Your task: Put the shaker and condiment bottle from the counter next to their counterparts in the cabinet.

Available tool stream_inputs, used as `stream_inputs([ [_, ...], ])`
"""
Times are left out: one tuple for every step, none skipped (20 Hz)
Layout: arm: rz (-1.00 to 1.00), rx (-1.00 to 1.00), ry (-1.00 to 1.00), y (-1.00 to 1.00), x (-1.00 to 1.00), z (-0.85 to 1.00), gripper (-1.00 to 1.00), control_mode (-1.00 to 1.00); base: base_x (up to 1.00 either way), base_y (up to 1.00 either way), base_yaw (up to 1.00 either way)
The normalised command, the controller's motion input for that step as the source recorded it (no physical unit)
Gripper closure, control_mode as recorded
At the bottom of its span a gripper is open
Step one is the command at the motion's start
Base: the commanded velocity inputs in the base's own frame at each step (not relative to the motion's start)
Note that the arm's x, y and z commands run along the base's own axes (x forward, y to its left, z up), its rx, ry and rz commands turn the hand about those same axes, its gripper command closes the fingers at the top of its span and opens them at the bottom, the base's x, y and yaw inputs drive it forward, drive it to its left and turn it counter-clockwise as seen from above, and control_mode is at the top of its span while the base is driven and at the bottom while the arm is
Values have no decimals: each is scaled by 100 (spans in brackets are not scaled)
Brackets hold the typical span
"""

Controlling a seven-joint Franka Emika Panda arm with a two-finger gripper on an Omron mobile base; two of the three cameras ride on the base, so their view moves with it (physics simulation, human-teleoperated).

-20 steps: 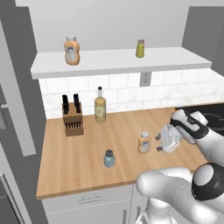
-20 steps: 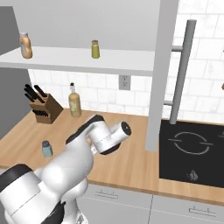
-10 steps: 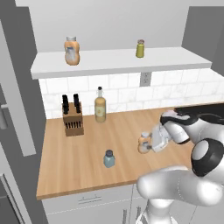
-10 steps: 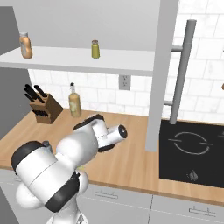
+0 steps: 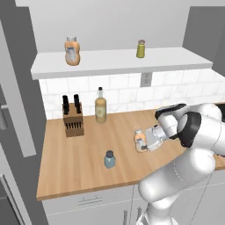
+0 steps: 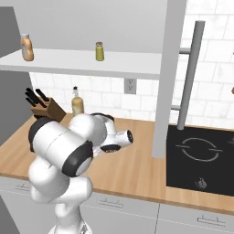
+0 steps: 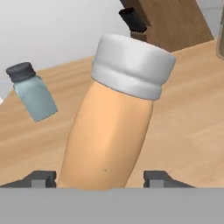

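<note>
The squat orange condiment bottle with a pale grey-white cap (image 7: 111, 127) stands between the two dark finger tips of the gripper (image 7: 101, 178), on the light-brown wooden counter (image 5: 88, 162). The jaws stand part-open on either side of its body; whether they already grip it cannot be told. The small blue-grey shaker with a dark cap (image 7: 31, 92) stands beyond, to the gripper's left.

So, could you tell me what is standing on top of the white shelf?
On the shelf stand an orange bottle towards its left and a small olive-green shaker further right. Nothing hides the board.

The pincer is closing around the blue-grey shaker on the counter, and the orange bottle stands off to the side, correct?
Not quite. It is the other way round: the pincer straddles the orange bottle, a fingertip on either side, as the hand view shows. The blue-grey shaker is the one standing apart on the counter.
</note>
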Motion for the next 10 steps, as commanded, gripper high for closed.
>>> stream_inputs([
  [0, 21, -3, -14, -22, 4, 100, -100, 0, 0, 0],
  [-4, 21, -10, -24, -48, 25, 100, -100, 0, 0, 0],
  [-3, 19, -10, -19, -39, 43, 100, -100, 0, 0, 0],
  [-4, 7, -18, -11, -19, 71, 100, -100, 0, 0, 0],
  [-8, 2, -19, -11, -24, 94, 100, -100, 0, 0, 0],
  [-5, 2, -19, -3, -26, 100, 100, -100, 0, 0, 0],
  [-5, 1, -20, 0, -29, 100, 100, -100, 0, 0, 0],
  [-7, 2, -16, 0, -46, 100, 100, -100, 0, 0, 0],
  [-7, 4, -11, 0, -45, 100, 100, -100, 0, 0, 0],
  [-8, 5, -7, 0, -41, 100, 100, -100, 0, 0, 0],
])
